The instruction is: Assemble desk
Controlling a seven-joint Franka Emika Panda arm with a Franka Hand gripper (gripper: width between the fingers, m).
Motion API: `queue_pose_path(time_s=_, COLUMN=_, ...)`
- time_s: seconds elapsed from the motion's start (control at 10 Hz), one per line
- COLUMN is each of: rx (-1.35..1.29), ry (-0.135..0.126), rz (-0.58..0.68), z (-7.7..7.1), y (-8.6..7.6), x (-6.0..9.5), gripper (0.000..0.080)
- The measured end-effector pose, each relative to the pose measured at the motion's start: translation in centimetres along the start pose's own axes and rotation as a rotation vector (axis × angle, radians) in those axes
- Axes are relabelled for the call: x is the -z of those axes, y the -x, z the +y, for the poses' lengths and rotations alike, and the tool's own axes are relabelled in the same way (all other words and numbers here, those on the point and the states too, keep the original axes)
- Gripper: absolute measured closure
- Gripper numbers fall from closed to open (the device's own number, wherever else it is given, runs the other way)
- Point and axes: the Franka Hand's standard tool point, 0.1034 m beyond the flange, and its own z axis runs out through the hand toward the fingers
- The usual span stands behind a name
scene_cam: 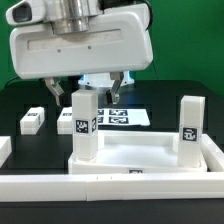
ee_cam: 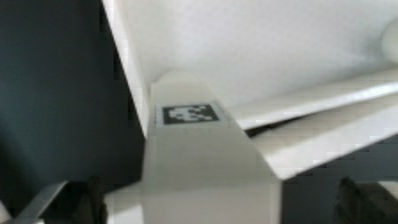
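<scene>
The white desk top (scene_cam: 140,152) lies on the black table. One tagged white leg (scene_cam: 85,125) stands upright in its corner at the exterior view's left, and a second leg (scene_cam: 188,125) stands at the right corner. My gripper (scene_cam: 97,95) hangs just above and behind the left leg. In the wrist view that leg (ee_cam: 196,150) runs between my fingers (ee_cam: 50,205), with gaps on both sides. The gripper (ee_cam: 208,208) is open and grips nothing. The desk top (ee_cam: 267,50) shows beyond the leg. A loose leg (scene_cam: 32,120) lies flat at the left.
The marker board (scene_cam: 125,117) lies behind the desk top under the gripper. Another small tagged white piece (scene_cam: 65,122) lies left of the upright leg. Low white rails run along the front (scene_cam: 110,186) and at the left edge (scene_cam: 4,150).
</scene>
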Motion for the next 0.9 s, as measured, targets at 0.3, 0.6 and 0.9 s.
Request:
queue_pose_path(time_s=0.3, rx=-0.020, ry=0.000, rz=0.014, z=-0.09, y=-0.19, x=-0.01, gripper=0.0389)
queue_pose_path(time_s=0.6, rx=-0.199, ry=-0.001, rz=0.013, z=-0.18, y=-0.15, x=-0.07, gripper=0.0511)
queue_pose_path(time_s=0.9, rx=-0.594, ry=-0.036, rz=0.010, z=-0.41, y=-0.32, x=-0.25, gripper=0.0511)
